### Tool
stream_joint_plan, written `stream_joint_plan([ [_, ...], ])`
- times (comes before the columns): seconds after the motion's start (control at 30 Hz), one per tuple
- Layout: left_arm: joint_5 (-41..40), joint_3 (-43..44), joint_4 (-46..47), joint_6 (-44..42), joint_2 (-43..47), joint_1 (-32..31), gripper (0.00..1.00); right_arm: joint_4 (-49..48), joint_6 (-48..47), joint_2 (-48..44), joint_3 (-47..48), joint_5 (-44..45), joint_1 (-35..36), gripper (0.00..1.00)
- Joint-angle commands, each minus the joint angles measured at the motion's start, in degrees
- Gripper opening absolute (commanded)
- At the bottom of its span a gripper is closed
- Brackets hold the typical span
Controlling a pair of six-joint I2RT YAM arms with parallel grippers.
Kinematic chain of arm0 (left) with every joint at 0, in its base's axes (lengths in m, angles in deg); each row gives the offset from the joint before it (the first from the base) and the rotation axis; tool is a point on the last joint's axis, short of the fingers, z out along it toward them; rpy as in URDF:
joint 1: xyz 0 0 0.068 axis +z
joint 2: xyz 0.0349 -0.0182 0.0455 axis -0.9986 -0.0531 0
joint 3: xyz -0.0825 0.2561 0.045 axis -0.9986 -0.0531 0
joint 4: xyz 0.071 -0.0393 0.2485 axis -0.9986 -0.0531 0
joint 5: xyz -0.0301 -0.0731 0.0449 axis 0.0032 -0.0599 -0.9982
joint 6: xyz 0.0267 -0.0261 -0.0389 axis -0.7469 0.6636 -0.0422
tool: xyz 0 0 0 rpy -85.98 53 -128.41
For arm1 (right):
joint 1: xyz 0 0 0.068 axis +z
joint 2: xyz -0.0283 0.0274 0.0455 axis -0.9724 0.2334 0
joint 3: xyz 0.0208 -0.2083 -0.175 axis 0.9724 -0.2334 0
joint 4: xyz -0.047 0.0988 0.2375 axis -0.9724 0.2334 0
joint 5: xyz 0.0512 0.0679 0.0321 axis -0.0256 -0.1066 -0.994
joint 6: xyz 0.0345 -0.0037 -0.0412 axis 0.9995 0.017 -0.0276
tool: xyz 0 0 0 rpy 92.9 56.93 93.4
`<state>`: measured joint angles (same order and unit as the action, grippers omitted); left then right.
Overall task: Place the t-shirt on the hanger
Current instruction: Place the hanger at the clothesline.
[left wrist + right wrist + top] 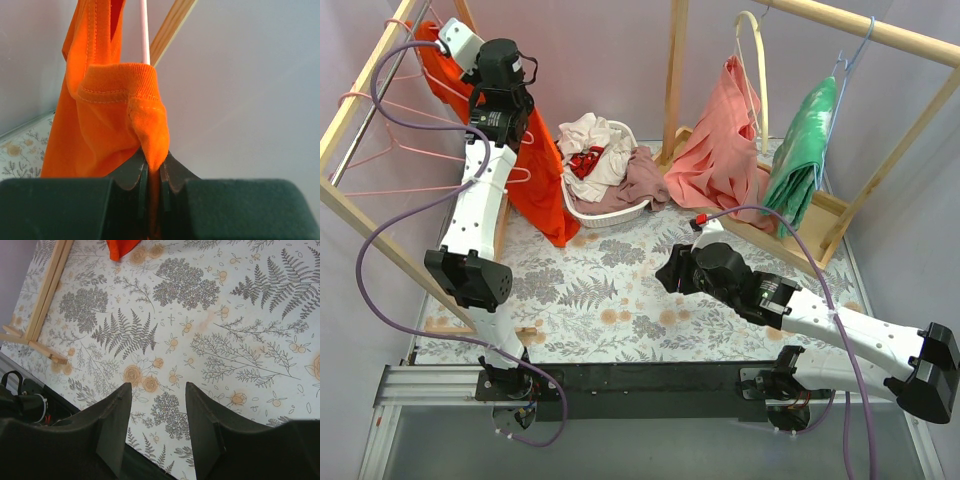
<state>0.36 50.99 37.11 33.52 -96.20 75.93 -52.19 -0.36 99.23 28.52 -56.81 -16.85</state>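
The orange-red t-shirt (542, 190) hangs at the left rack, from the top rail down to the table. My left gripper (442, 40) is raised to its top and is shut on a fold of fabric just below the ribbed collar (120, 80); the left gripper (154, 167) shows the cloth pinched between its jaws. A thin pink hanger wire (144, 30) rises out of the collar. Pink wire hangers (415, 152) hang on the left rail. My right gripper (670, 275) is open and empty, low over the floral table; its jaws (156, 395) stand apart.
A white basket (610, 212) of mixed clothes sits at the back middle. A salmon-pink garment (720, 150) on a cream hanger and a green garment (803, 150) on a blue hanger hang at the right rack. Wooden rack beams (675, 70) frame the table. The shirt's hem shows in the right wrist view (122, 246).
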Motion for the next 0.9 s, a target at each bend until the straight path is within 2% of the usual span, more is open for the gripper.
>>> stream_joint_plan([
  [0.0,1.77,0.22,0.64,1.16,1.78,1.1,0.0,0.0,-0.53,0.21,2.62,-0.35,0.28,0.55],
  [0.37,1.33,-6.98,2.05,2.92,5.56,1.27,0.0,-0.17,-0.36,0.38,2.09,-0.35,0.28,0.55],
  [0.5,1.95,-7.95,1.87,3.62,6.17,1.27,0.04,-0.61,-0.27,0.3,1.91,-0.53,0.28,0.55],
  [0.6,2.21,-8.48,2.22,3.45,6.61,1.18,0.09,-0.61,-0.36,0.12,2.0,-0.53,0.28,0.55],
  [0.73,3.09,-8.83,2.31,3.1,6.88,1.18,0.24,-0.79,-0.53,0.03,1.91,-0.44,0.28,0.55],
  [0.87,3.97,-8.92,2.14,2.83,7.31,1.27,0.33,-0.7,-0.62,-0.23,1.91,-0.44,0.2,0.55],
])
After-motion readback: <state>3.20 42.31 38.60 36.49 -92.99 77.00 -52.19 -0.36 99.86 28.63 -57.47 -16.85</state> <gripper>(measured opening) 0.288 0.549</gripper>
